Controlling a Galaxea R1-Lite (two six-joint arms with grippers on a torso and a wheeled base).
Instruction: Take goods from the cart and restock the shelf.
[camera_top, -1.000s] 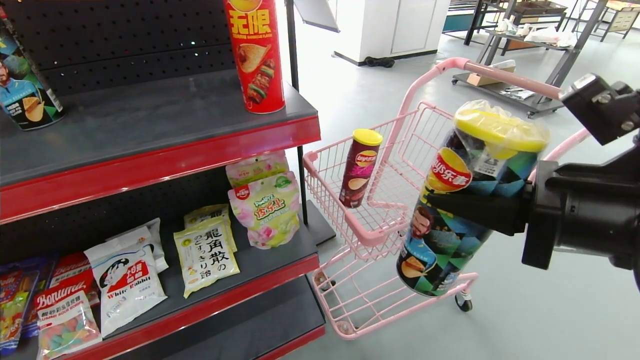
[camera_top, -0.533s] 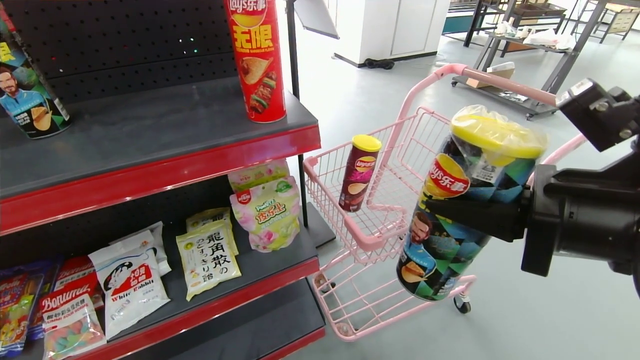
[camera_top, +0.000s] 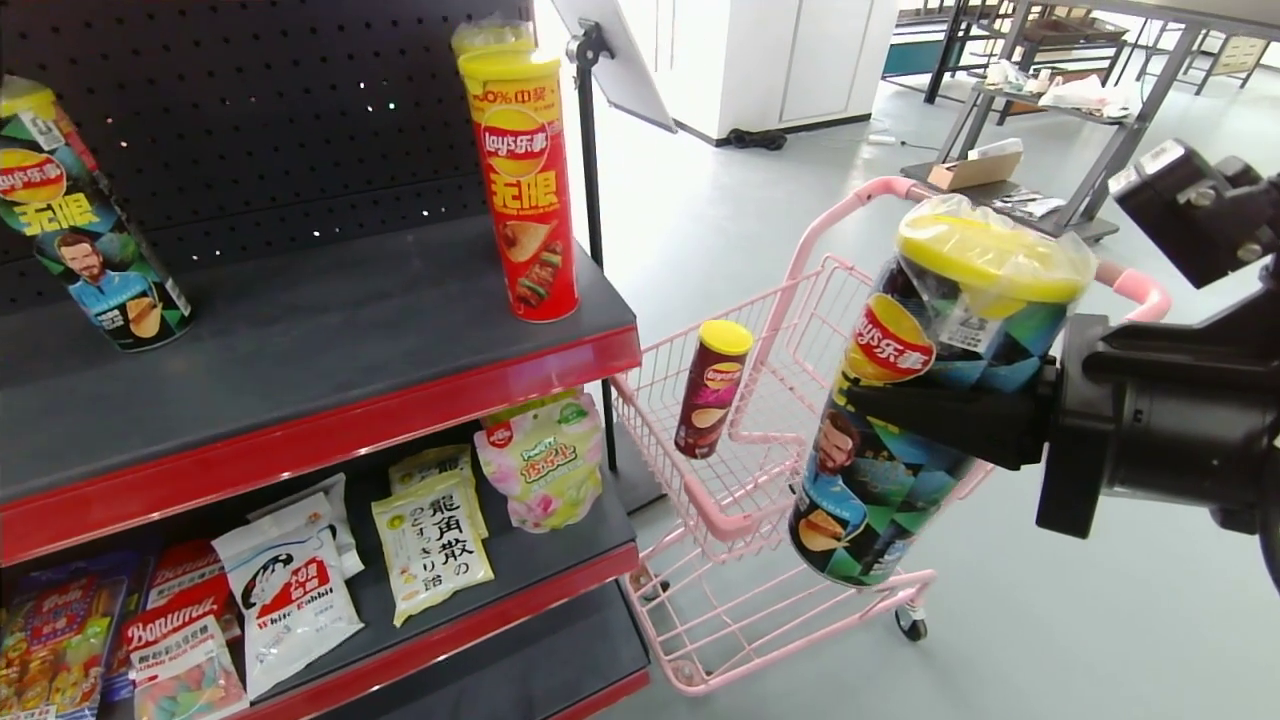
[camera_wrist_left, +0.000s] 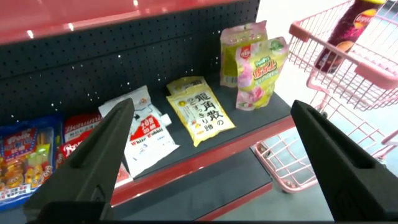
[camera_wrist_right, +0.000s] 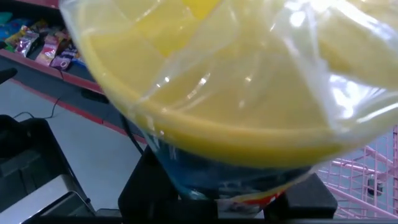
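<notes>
Shelf stock, upper shelf (camera_top: 300, 335): three tall chip cans stand here, so by my reading your restocking is already under way.
Far left: the dark shelf can (camera_top: 95, 250) stands at the left end, near the pegboard back.
Right end: the red can (camera_top: 530, 190) stands upright close to the front lip, with bare shelf between it and the dark shelf can.
Lower shelf (camera_top: 560, 545): snack bags (camera_top: 430, 520) lie and lean along it; they look like standing stock, not your job.
Left end effector (camera_wrist_left: 211, 162): its fingers are spread wide and hold nothing; it hangs low, facing the lower shelf.
Cart (camera_top: 1135, 283): it stands on the floor just right of the shelf.
Cart contents: one maroon can (camera_top: 708, 390) leans in the upper basket, so at least one item is left to fetch.
Carried can (camera_top: 900, 400): it is lifted out, tilted, and hangs in front of the cart, well apart from the shelf.
Right end effector (camera_top: 935, 412): it is clamped around the carried can's middle; the yellow lid (camera_wrist_right: 249, 93) under loose plastic sits right before the wrist camera.
Your remaining work, as I judge it: carry this can left to the upper shelf, stand it in the gap, then go back for the maroon can.
</notes>
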